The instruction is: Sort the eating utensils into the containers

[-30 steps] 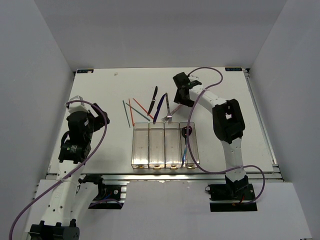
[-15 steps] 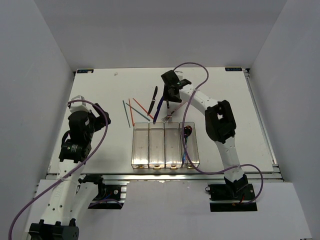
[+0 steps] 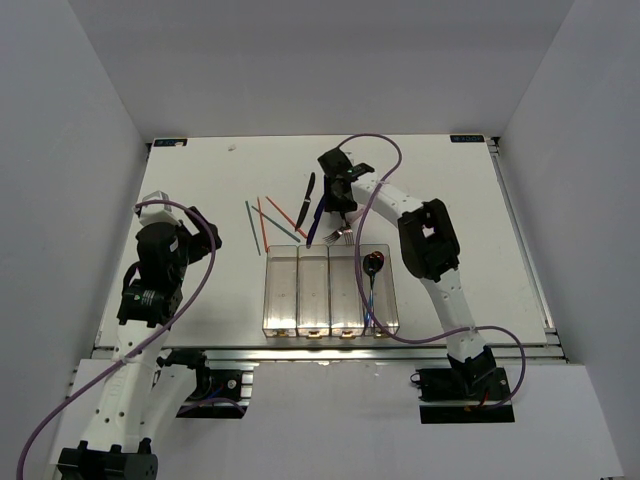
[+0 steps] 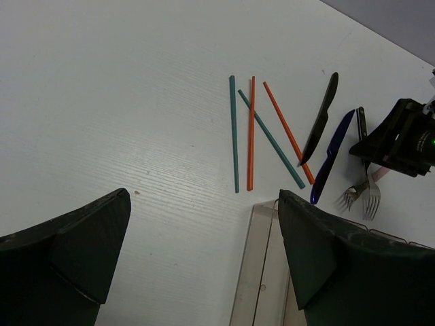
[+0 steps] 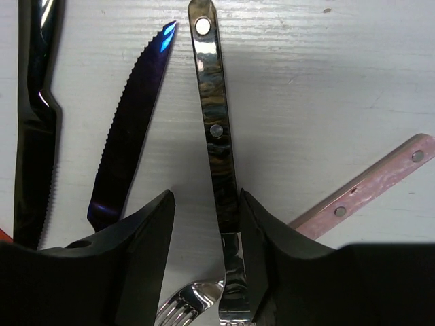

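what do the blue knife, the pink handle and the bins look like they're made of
Blue knife: probably metal with a glossy blue coating. It throws mirror-like glints and has a fine serrated edge.
Pink handle: likely marbled plastic or resin, given the mottled pink-and-white pattern and soft sheen.
Bins: clear hard plastic by the look. You can see straight through the walls, and the edges catch light.

A white woodgrain table (image 3: 230, 290) sits between plain grey walls (image 3: 320, 60) — left, right and behind.
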### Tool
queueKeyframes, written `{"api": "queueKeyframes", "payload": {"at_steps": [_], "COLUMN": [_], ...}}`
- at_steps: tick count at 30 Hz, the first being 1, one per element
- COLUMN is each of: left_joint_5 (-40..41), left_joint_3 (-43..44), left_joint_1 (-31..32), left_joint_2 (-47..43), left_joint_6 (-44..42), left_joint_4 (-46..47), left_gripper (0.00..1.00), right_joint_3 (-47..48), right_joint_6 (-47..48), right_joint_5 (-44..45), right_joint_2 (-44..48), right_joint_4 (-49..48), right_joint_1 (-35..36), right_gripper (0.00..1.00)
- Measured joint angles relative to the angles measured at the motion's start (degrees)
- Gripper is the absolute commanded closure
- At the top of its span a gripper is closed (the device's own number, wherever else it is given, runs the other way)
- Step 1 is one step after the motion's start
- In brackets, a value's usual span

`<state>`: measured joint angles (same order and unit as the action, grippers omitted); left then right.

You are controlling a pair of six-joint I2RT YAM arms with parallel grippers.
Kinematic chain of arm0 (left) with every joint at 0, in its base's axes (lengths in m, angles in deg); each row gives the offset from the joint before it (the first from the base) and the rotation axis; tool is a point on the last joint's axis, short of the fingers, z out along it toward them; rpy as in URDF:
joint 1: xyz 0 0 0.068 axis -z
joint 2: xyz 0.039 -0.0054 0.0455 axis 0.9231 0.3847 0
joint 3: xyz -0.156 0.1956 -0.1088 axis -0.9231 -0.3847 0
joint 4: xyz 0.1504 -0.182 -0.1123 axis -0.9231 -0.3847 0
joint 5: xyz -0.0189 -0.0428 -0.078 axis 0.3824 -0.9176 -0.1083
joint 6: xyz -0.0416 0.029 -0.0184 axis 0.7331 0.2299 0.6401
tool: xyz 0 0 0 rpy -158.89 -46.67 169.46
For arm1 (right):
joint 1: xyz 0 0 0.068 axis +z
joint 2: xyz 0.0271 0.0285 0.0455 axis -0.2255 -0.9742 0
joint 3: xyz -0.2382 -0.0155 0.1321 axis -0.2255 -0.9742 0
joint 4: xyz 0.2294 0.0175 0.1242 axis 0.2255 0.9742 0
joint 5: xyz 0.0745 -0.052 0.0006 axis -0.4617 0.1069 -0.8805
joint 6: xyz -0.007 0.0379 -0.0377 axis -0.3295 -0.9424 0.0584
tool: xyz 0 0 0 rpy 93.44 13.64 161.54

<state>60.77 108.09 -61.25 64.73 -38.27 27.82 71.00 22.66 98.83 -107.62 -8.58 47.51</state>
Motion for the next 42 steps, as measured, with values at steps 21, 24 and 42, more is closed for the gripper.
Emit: {"api": "queueKeyframes", "payload": {"at_steps": [21, 24, 42], "left_joint_5": [-0.8, -0.9, -1.4], "left_joint_3": [0.0, 0.0, 0.0], "left_joint_1": [0.0, 0.0, 0.1], "left_joint_2": [0.0, 0.0, 0.3], "left_joint_6": [0.0, 0.0, 0.0], "left_joint_4": [0.0, 0.0, 0.4], "left_gripper": [0.02, 0.02, 0.02], "right_joint_3": [-0.4, -0.7, -58.2], "right_joint_6": [0.2, 0.4, -8.6], "right_joint_5": [0.5, 0.6, 4.4], "right_joint_2": [2.4, 7.1, 55.4], "right_joint_4": [0.9, 0.6, -8.1], "right_joint_1": [0.0, 0.0, 15.1], "right_gripper": [1.0, 1.0, 1.0]}}
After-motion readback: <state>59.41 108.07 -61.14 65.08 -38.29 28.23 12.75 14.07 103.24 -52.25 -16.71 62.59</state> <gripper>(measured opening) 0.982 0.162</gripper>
